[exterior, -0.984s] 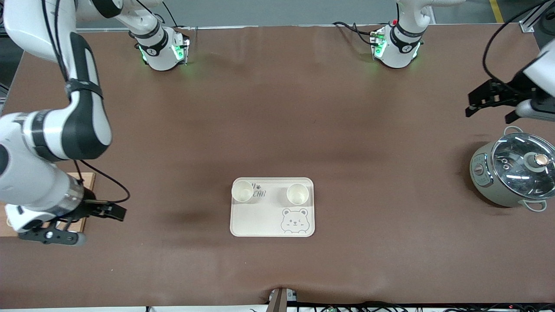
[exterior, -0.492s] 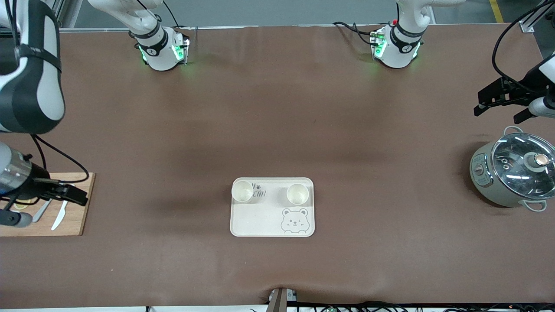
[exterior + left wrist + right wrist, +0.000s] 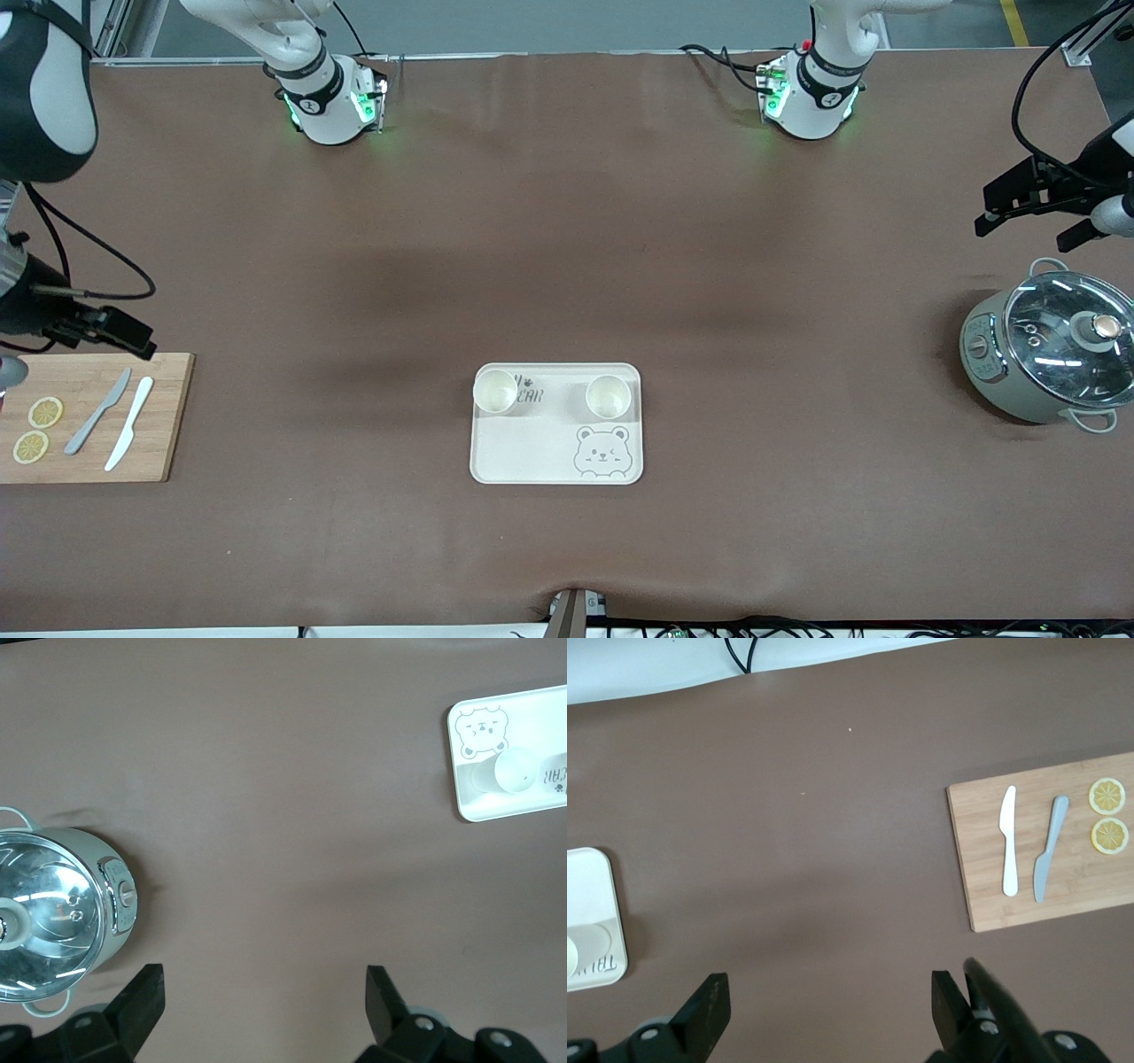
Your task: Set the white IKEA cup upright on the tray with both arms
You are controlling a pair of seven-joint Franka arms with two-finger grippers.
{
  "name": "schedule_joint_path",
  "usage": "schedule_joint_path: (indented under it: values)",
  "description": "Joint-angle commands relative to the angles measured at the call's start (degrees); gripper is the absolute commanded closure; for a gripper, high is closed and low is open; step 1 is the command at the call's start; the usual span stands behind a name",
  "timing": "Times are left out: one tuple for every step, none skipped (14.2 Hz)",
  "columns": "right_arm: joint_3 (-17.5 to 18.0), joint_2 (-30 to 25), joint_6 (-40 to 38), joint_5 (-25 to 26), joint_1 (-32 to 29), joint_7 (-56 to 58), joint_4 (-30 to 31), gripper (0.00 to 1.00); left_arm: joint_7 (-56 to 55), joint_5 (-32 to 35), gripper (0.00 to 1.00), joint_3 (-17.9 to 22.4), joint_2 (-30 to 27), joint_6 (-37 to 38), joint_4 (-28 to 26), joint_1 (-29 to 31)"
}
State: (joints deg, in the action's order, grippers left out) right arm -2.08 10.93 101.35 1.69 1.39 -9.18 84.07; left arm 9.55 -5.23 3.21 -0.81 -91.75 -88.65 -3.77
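The left gripper (image 3: 1036, 206) is hanging with its fingers spread wide and nothing between them, up over bare table at the left arm's end, with the lidded grey pot (image 3: 1050, 356) sitting close beneath it and a little nearer the front camera. The right gripper (image 3: 75, 330) is likewise standing wide and empty, over the table just by the edge of the wooden cutting board (image 3: 168, 416), which is carrying two knives (image 3: 115, 424) and two lemon slices (image 3: 37, 429). Both grippers are sitting well apart from the tray (image 3: 532, 452), which is lying about midway between them and nearer the front camera than either. On that tray two white cups (image 3: 495, 391) (image 3: 608, 396) are standing upright, mouths open to the camera, side by side along the lettered edge, above the bear drawing. Judging by this, the placing is looking finished: no cup is lying on the table, and neither gripper is carrying anything. Little seems left but for the arms to park.
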Motion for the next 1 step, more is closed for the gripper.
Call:
schedule_joint_path:
  values:
    - [0.76,-6.7,0.78,-0.73,-1.56,2.32,7.5,0.0,1.26,-0.75,0.0,0.21,0.38,1.14,1.11,0.26]
